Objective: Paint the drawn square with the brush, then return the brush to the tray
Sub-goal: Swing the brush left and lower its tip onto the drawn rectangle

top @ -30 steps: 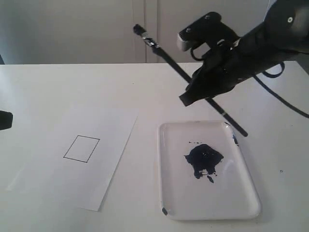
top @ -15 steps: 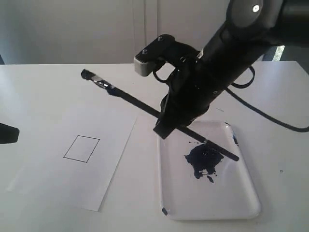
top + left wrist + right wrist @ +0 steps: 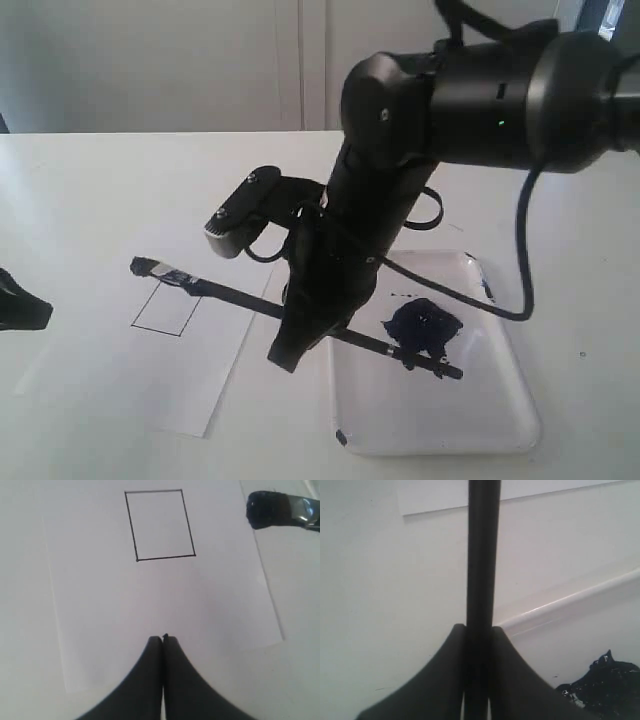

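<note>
Right claw (image 3: 290,350) clamped on the black handle of the brush (image 3: 230,293), one jaw on either side of the shaft. To one side of the claw the handle end runs over the tray (image 3: 500,420), crossing its dark blue paint blot (image 3: 422,325). To the other side the dark tip extends over the paper sheet (image 3: 120,370), near a corner of the drawn square (image 3: 168,307), whose inside is white; tip-to-paper contact cannot be told. Left claw (image 3: 162,639), jaws together and empty, hangs over the sheet with the square ahead of it. Sheet and tray lie on the white surface (image 3: 100,180)
</note>
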Robot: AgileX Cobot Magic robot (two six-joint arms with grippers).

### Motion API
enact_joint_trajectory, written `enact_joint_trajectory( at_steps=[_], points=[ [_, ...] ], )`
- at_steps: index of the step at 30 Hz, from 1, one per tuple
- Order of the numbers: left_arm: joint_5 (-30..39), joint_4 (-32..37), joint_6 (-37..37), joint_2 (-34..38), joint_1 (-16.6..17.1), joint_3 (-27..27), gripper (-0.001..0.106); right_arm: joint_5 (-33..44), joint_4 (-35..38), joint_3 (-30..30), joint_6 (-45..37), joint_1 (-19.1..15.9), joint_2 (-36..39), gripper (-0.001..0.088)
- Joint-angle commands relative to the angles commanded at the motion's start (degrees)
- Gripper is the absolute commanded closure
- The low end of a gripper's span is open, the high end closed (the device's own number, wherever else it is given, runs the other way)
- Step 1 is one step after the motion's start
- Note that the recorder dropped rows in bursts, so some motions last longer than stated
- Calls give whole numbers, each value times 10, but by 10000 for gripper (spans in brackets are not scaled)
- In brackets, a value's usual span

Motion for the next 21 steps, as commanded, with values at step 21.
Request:
enact_joint_trajectory(
  at_steps=[21],
  points=[
    [-98,27,45,73,-75,0,663,17,-51,-68,27,7,84,868]
  ],
)
